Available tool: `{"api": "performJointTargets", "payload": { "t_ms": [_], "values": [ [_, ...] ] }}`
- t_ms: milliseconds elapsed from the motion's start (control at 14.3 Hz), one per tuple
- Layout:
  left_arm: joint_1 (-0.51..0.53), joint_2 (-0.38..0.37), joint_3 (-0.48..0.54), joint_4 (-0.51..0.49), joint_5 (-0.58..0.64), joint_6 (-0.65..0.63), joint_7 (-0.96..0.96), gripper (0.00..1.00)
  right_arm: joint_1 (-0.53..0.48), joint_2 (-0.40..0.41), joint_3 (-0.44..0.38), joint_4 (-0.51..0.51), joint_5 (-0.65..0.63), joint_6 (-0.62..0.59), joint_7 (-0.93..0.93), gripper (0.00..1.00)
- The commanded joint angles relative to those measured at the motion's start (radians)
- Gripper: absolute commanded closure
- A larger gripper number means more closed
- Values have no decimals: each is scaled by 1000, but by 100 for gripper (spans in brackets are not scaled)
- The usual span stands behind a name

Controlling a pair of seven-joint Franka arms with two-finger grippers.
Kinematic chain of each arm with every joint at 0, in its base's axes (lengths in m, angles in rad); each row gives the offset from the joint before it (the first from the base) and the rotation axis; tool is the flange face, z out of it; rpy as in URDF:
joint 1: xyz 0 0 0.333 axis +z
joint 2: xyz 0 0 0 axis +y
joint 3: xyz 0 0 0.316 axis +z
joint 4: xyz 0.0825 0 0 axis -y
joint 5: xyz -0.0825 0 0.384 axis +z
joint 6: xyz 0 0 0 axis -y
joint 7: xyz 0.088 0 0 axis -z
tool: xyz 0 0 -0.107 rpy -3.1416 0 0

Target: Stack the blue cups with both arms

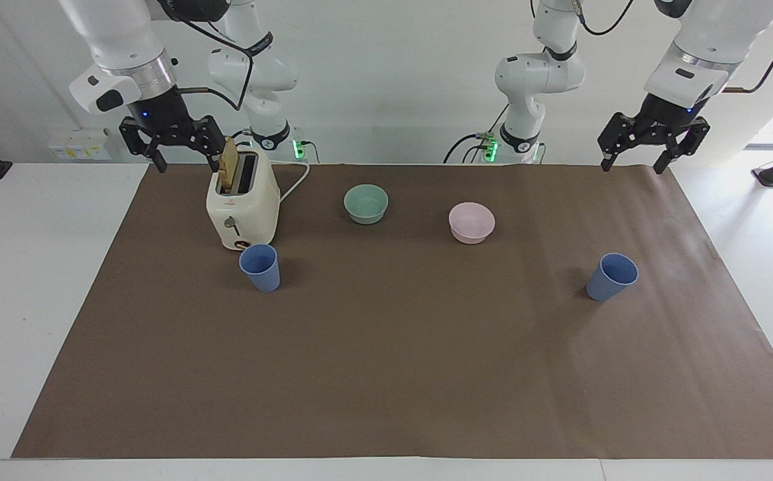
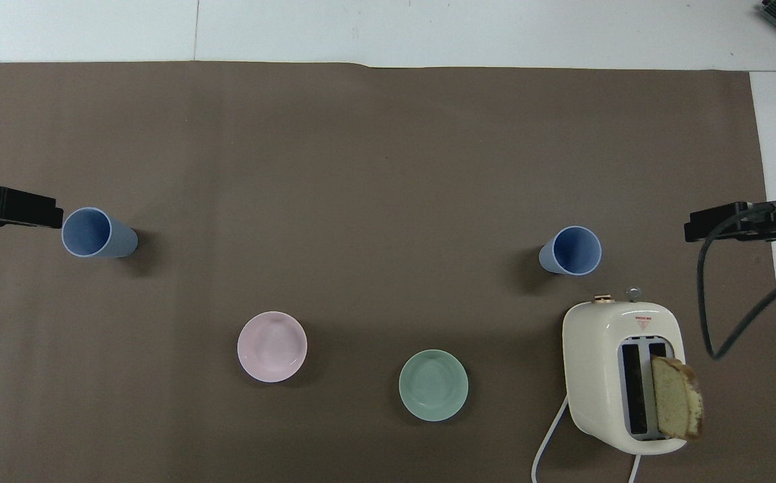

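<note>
Both blue cups stand upright on the brown paper covering the table (image 1: 386,374), well apart. One blue cup (image 1: 260,267) sits just beside the cream toaster (image 1: 242,207), farther from the robots than it, at the right arm's end. The other blue cup (image 1: 611,276) stands alone toward the left arm's end.

Right gripper (image 1: 184,159) hangs over the toaster's end of the table, jaws wide, holding nothing. Left gripper (image 1: 633,162) hangs over the paper's edge, jaws wide, empty.

Risks, as judged:
- Toaster and its protruding bread slice (image 1: 229,167) crowd the nearer cup; a descending right arm could clip either.
- Light tapered cups may tip or slide if pinched off-centre.
- Misaligned rims at nesting would jam or knock a cup over.
- Green bowl (image 1: 366,203) and pink bowl (image 1: 472,222) lie between the arms' paths.

Writing: a small red label on the toaster, unreadable.
</note>
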Motion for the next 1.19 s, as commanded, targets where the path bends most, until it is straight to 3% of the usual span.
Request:
{"api": "performJointTargets", "payload": {
  "t_ms": [0,1119],
  "values": [
    [-8,-33,8,-34,-10,-10,1,0,-9,-10,1,-10,17,10,4,0],
    [-8,-33,11,-43,-8,-9,50,0,-10,-10,1,-10,17,10,4,0]
  ]
}}
